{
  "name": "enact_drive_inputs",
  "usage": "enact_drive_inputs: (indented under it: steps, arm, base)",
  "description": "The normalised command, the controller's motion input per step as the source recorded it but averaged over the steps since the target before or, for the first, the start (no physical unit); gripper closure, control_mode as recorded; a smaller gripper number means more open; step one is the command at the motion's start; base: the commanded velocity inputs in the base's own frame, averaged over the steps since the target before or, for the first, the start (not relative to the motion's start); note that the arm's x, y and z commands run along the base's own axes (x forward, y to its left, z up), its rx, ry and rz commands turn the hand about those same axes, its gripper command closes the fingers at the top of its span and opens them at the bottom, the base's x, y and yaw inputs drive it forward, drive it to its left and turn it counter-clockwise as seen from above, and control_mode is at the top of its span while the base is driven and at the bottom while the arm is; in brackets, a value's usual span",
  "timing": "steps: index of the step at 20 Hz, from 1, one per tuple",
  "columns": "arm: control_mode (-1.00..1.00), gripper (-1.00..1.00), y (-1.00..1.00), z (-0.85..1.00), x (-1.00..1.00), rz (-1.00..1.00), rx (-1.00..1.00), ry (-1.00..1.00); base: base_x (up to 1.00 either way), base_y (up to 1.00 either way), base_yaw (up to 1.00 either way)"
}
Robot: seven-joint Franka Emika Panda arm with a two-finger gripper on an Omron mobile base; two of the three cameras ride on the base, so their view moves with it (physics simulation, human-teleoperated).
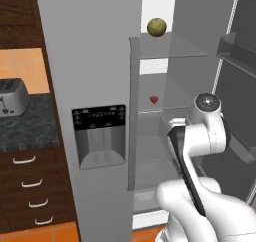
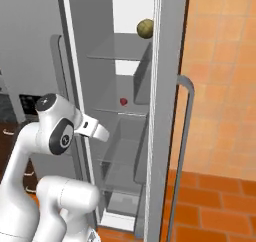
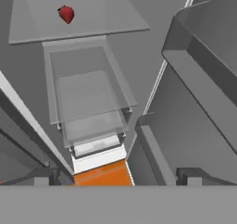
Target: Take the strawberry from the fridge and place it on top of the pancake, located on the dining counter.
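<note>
Peeking behind arm, gripper (image 3: 115, 177) tips barely visible, apart.

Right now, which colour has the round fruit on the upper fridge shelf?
Yellow-green round fruit; the left base view shows it best.

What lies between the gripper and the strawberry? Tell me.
Nothing solid: in the hand view, open fridge space separates the open gripper from the strawberry on its glass shelf.

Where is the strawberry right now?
The strawberry sits on a glass shelf inside the open fridge, one shelf below the yellow-green fruit.
</note>
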Motion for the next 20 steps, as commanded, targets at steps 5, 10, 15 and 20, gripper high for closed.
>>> enact_drive_inputs:
  steps: [5, 10, 15, 20]
  arm:
    - [1.0, -1.0, 0.0, 0.0, 0.0, 0.0, 0.0, 0.0]
    - [1.0, -1.0, 0.0, 0.0, 0.0, 0.0, 0.0, 0.0]
    - [1.0, -1.0, 0.0, 0.0, 0.0, 0.0, 0.0, 0.0]
    - [-1.0, -1.0, -0.08, -0.03, 0.24, 0.09, 0.08, 0.0]
  base:
    - [0.58, 0.25, -0.39]
    - [0.55, -0.03, -0.1]
    - [0.63, -0.05, 0.18]
    - [0.22, -0.2, 0.13]
